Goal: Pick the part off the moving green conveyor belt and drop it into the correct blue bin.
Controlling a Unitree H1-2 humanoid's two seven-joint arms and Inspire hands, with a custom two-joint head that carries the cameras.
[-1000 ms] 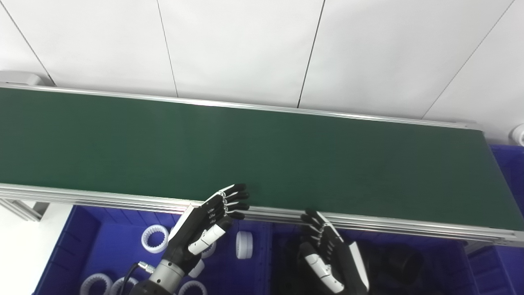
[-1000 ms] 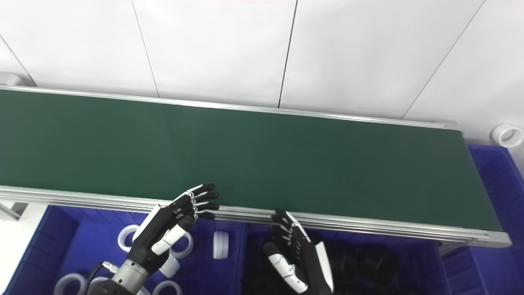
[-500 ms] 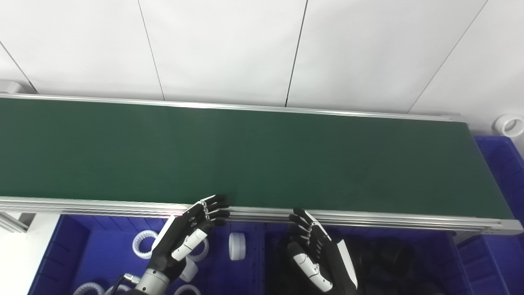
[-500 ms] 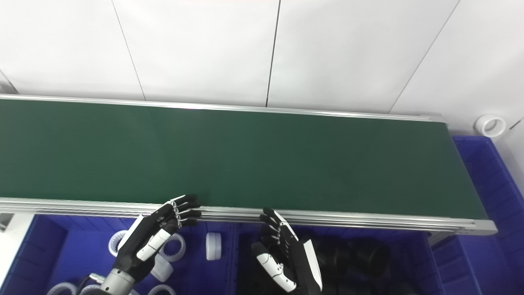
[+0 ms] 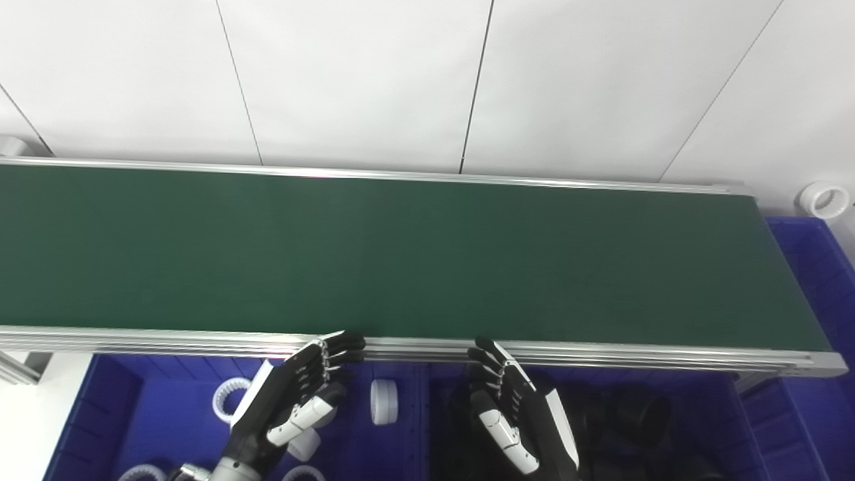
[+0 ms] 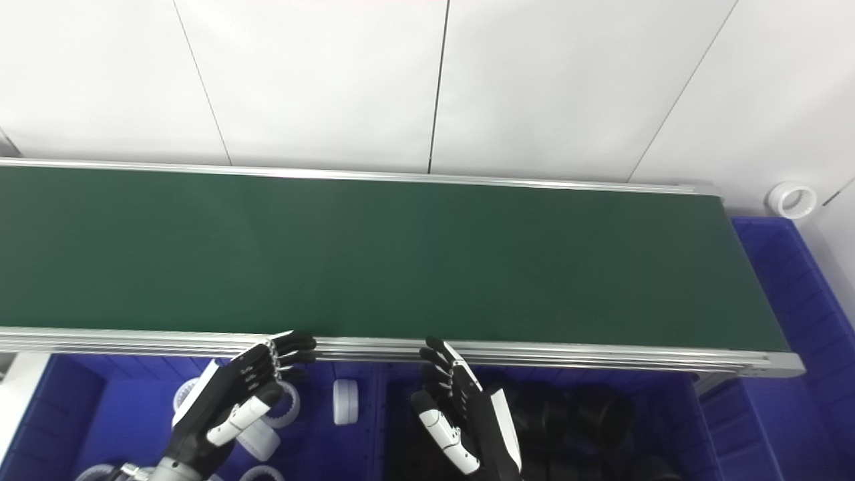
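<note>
The green conveyor belt (image 5: 401, 254) runs across the view and carries no part. My left hand (image 5: 294, 401) is open and empty, fingers close together, fingertips at the belt's near rail above the left blue bin (image 5: 174, 401), which holds several white ring parts (image 5: 382, 402). My right hand (image 5: 514, 414) is open and empty, fingers up, just below the rail above the right blue bin (image 5: 748, 427), which holds black parts (image 5: 641, 407).
The belt's aluminium near rail (image 5: 601, 354) lies just ahead of both hands. Another blue bin (image 5: 818, 267) stands at the belt's right end. A white ring (image 5: 823, 199) lies on the floor beyond it. A white panel wall stands behind the belt.
My left hand has drawn back from over the belt's near edge to the rail and lower. The right hand has hardly moved. The camera has shifted; the belt now looks level.
</note>
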